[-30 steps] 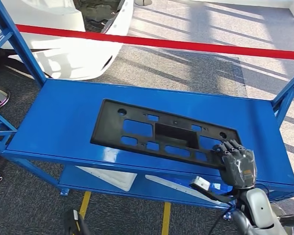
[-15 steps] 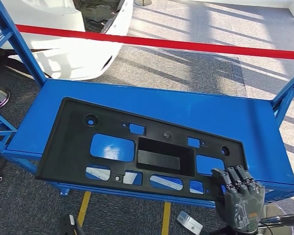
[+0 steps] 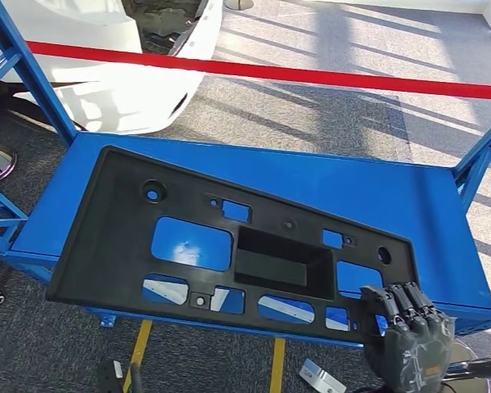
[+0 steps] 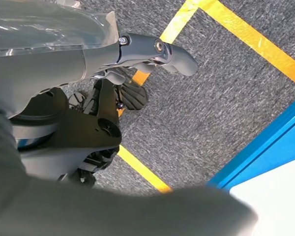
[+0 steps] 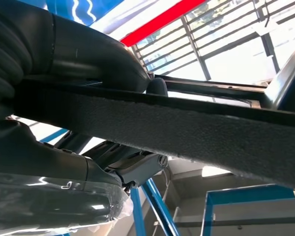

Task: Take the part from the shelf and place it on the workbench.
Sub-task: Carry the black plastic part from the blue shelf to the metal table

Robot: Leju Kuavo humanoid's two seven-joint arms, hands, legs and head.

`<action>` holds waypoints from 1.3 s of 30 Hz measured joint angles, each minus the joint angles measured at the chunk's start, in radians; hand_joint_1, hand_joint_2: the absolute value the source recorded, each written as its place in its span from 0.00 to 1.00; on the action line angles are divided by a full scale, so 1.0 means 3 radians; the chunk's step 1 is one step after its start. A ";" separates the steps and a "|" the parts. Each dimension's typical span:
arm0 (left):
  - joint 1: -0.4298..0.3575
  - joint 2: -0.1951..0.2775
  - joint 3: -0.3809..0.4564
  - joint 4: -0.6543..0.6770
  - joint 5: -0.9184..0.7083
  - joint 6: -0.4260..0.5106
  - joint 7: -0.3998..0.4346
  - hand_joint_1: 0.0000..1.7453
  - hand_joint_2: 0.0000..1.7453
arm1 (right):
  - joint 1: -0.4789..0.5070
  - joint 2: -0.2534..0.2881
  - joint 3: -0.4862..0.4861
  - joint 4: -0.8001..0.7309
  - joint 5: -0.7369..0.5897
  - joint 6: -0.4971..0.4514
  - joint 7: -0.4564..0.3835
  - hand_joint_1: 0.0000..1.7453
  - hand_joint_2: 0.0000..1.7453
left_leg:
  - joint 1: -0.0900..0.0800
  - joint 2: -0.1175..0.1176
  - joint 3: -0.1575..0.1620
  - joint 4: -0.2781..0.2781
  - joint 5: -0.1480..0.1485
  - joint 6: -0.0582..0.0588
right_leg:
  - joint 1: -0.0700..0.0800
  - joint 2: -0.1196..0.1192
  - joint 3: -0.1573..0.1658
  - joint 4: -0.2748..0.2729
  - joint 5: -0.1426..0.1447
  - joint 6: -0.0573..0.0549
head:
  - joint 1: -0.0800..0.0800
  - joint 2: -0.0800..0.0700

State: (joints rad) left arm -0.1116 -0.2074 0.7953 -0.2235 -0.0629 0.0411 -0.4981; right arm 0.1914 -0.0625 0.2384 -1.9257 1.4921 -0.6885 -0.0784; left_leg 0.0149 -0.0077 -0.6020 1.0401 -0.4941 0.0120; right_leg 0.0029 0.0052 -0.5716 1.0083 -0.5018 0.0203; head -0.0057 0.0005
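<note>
My right hand [image 3: 410, 340], lower right of the head view, grips the black part [image 3: 231, 250] by its near corner, fingers wrapped over its edge, above the blue shelf [image 3: 416, 205]. My left hand [image 4: 153, 49] holds nothing, fingers loosely extended.

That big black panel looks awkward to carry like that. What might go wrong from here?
The right hand grips the black part at one near corner alone, so the long far end could sag or twist out of its fingers. The part hangs over the blue shelf edge, and its low end might catch there. The left hand hangs by the floor, giving no support if it slips.
</note>
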 joint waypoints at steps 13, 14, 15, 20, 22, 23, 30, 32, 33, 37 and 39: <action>0.0009 0.0002 0.0006 0.0000 0.0000 0.0294 0.0254 0.00 1.00 | 0.0051 0.0165 -0.0068 0.0003 -0.0131 0.0001 -0.0183 1.00 1.00 | 0.0000 0.0000 0.0000 0.0000 0.0000 0.0000 | 0.0000 0.0000 0.0000 0.0000 0.0000 0.0000 | 0.0000 0.0000; 0.0010 0.0002 0.0010 0.0000 0.0000 0.0297 0.0256 0.00 1.00 | 0.0059 0.0176 -0.0072 0.0003 -0.0134 0.0001 -0.0187 1.00 1.00 | 0.0000 0.0000 0.0000 0.0000 0.0000 0.0000 | 0.0000 0.0000 0.0000 0.0000 0.0000 0.0000 | 0.0000 0.0000; 0.0010 0.0002 0.0014 0.0000 0.0000 0.0299 0.0257 0.00 1.00 | 0.0064 0.0187 -0.0076 0.0003 -0.0136 0.0001 -0.0191 1.00 1.00 | -0.0001 0.0000 0.0000 0.0000 0.0000 0.0000 | -0.0001 0.0000 0.0000 0.0000 0.0000 0.0000 | 0.0000 0.0000; 0.0012 0.0003 0.0045 0.0000 0.0000 0.0369 0.0279 0.00 1.00 | 0.0090 0.0242 -0.0083 0.0010 -0.0178 0.0001 -0.0235 1.00 1.00 | -0.0008 0.0000 0.0000 0.0001 -0.0001 0.0001 | -0.0006 0.0000 0.0000 -0.0001 0.0001 0.0001 | 0.0000 0.0001; 0.0012 0.0003 0.0053 0.0000 0.0000 0.0386 0.0281 0.00 1.00 | 0.0097 0.0264 -0.0083 0.0017 -0.0188 0.0001 -0.0247 1.00 1.00 | -0.0012 0.0000 0.0000 0.0002 -0.0002 0.0003 | -0.0009 0.0000 0.0000 -0.0001 0.0002 0.0003 | 0.0000 0.0000; 0.0012 0.0004 0.0054 0.0000 0.0000 0.0388 0.0281 0.00 1.00 | 0.0100 0.0272 -0.0083 0.0021 -0.0190 0.0001 -0.0248 1.00 1.00 | -0.0015 0.0000 0.0000 0.0002 -0.0002 0.0004 | -0.0012 0.0000 0.0000 -0.0001 0.0002 0.0004 | 0.0000 0.0001; 0.0012 0.0011 0.0058 0.0000 0.0000 0.0399 0.0282 0.00 1.00 | 0.0118 0.0308 -0.0085 0.0032 -0.0201 0.0001 -0.0260 1.00 1.00 | -0.0047 0.0000 0.0002 0.0003 -0.0002 0.0035 | -0.0043 -0.0001 0.0002 -0.0006 0.0010 0.0040 | -0.0001 0.0000; 0.0010 0.0012 0.0059 0.0000 0.0000 0.0415 0.0286 0.00 1.00 | 0.0122 0.0314 -0.0085 0.0034 -0.0208 0.0000 -0.0268 1.00 1.00 | -0.0031 0.0009 0.0016 -0.0025 0.0022 0.0064 | -0.0047 0.0007 0.0001 0.0030 -0.0034 0.0061 | -0.0001 0.0000; 0.0009 0.0012 0.0059 0.0000 0.0000 0.0423 0.0289 0.00 1.00 | 0.0124 0.0315 -0.0085 0.0037 -0.0211 0.0000 -0.0271 1.00 1.00 | -0.0021 0.0014 0.0023 -0.0041 0.0036 0.0078 | -0.0048 0.0009 -0.0021 0.0111 -0.0110 0.0071 | 0.0001 0.0000; 0.0010 0.0014 0.0059 0.0000 0.0000 0.0438 0.0292 0.00 1.00 | 0.0133 0.0320 -0.0085 0.0067 -0.0222 0.0000 -0.0295 1.00 1.00 | -0.0012 0.0028 0.0030 -0.0055 0.0050 0.0089 | -0.0075 0.0003 -0.0245 0.0798 -0.0521 0.0104 | 0.0006 0.0000; 0.0009 0.0016 0.0059 0.0000 0.0000 0.0443 0.0292 0.00 1.00 | 0.0135 0.0322 -0.0085 0.0081 -0.0228 0.0000 -0.0310 1.00 1.00 | -0.0008 0.0031 0.0030 -0.0052 0.0054 0.0081 | -0.0093 0.0000 -0.0189 0.0778 -0.0449 0.0118 | 0.0005 0.0000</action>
State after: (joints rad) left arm -0.1091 -0.2027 0.8129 -0.2235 -0.0629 0.1739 -0.4105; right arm 0.2321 0.0340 0.2129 -1.9013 1.4238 -0.6886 -0.1715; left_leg 0.0125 0.0015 -0.5931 1.0244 -0.4778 0.0364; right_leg -0.0250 0.0051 -0.6283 1.2418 -0.6364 0.0556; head -0.0042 0.0004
